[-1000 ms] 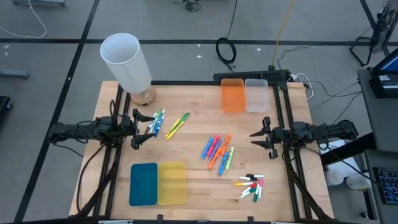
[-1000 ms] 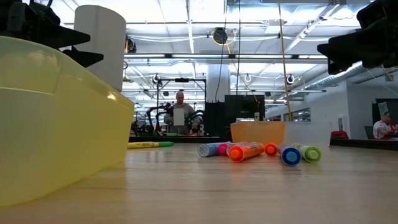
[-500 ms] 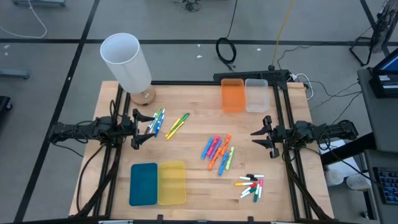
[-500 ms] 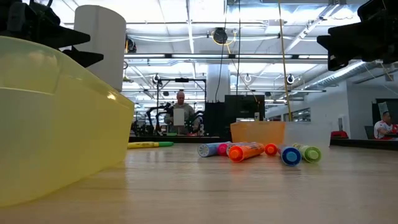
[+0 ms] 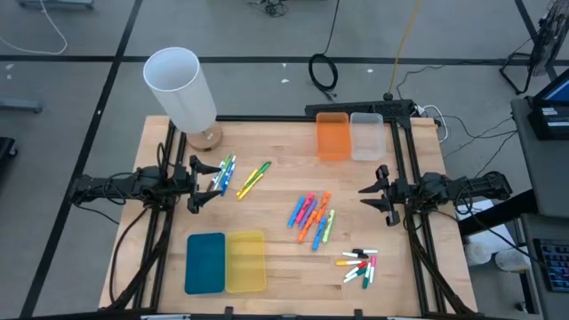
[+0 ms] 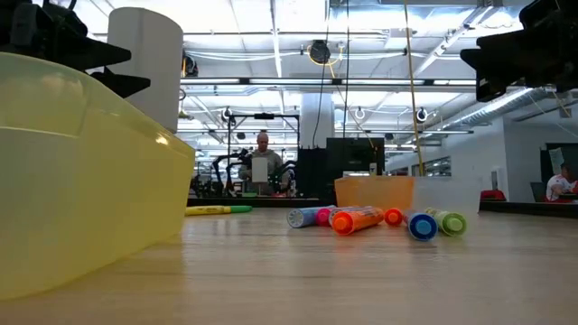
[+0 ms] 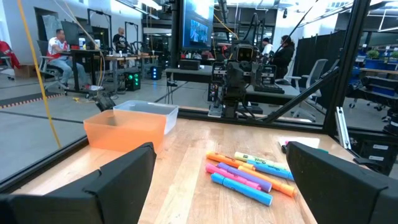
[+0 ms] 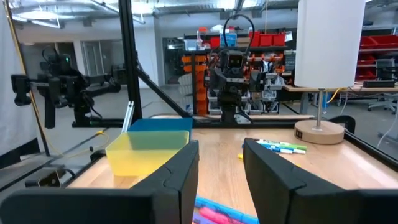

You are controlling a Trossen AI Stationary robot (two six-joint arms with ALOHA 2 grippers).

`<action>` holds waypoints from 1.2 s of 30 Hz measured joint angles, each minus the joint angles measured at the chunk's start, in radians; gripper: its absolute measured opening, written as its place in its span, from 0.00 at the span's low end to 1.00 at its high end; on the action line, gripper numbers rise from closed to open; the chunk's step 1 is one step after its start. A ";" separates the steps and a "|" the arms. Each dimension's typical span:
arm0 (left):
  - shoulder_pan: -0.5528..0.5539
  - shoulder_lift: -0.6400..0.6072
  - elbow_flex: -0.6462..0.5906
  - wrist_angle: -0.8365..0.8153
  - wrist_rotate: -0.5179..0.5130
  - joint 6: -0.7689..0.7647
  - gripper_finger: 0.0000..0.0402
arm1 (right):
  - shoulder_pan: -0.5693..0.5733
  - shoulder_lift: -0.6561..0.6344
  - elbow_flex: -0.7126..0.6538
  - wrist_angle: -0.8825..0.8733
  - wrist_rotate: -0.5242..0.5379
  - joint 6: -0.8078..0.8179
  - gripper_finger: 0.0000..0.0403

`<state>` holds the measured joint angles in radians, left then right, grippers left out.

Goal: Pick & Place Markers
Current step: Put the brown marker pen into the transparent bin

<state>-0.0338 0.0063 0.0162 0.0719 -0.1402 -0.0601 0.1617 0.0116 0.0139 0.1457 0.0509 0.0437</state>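
Observation:
The markers lie loose on the wooden table in several groups. One colourful cluster (image 5: 311, 218) is at the middle, thin white ones (image 5: 358, 267) lie near the right front, a few (image 5: 227, 172) lie beside my left gripper, and a yellow-green one (image 5: 253, 180) is next to them. My left gripper (image 5: 197, 185) hovers level at the table's left side, wide open, with nothing between its fingers. My right gripper (image 5: 363, 196) hovers at the right side, pointing toward the middle. Its fingers stand a narrow gap apart (image 8: 221, 149) and hold nothing.
An orange bin (image 5: 332, 135) and a clear bin (image 5: 366, 135) stand at the far edge. A blue bin (image 5: 205, 262) and a yellow bin (image 5: 245, 260) stand at the near edge. A white lamp (image 5: 182, 89) stands at the far left corner. People are in the room beyond the table.
My right gripper has tipped up a little; in the low view it sits slightly higher than before. Its finger gap looks the same. The markers and bins lie as they did.

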 joint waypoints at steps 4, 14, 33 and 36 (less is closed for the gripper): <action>0.000 0.000 0.000 0.000 0.000 0.000 0.91 | 0.000 0.000 0.000 0.026 0.000 0.119 0.29; 0.000 0.000 0.000 0.000 0.000 0.000 0.91 | -0.001 0.000 0.000 0.043 0.024 0.179 0.29; 0.000 0.000 0.000 0.000 0.000 0.000 0.91 | -0.001 0.000 0.000 0.142 0.079 0.100 0.29; 0.000 0.000 0.000 0.000 0.000 0.000 0.91 | -0.001 0.000 0.000 0.150 0.079 0.098 0.29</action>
<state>-0.0338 0.0063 0.0158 0.0719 -0.1402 -0.0601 0.1604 0.0116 0.0139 0.2954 0.1299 0.1417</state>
